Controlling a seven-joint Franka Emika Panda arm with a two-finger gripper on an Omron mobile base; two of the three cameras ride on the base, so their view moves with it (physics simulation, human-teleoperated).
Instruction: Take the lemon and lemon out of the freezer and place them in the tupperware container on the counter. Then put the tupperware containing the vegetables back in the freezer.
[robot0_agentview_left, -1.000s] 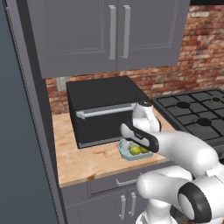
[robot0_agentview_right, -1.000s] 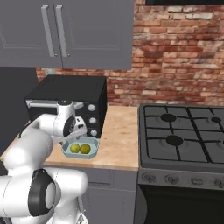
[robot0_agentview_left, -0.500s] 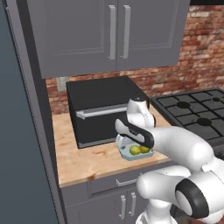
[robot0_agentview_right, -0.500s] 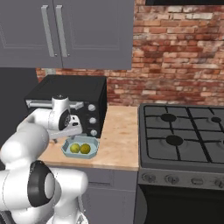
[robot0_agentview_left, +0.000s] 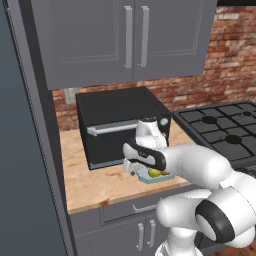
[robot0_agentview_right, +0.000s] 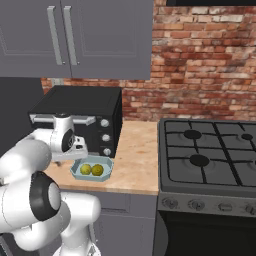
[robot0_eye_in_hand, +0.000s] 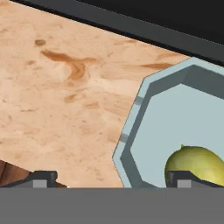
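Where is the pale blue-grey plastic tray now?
In the right base view, the pale blue-grey tray sits on the tan wooden counter, before the black microwave, holding two yellow lemons.

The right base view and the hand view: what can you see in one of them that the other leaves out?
The right base view alone shows both lemons side by side, the stove and the brick wall. The hand view alone shows the gripper up close, fingers spread wide astride the tray's near rim. Both show the tupperware container on the counter.
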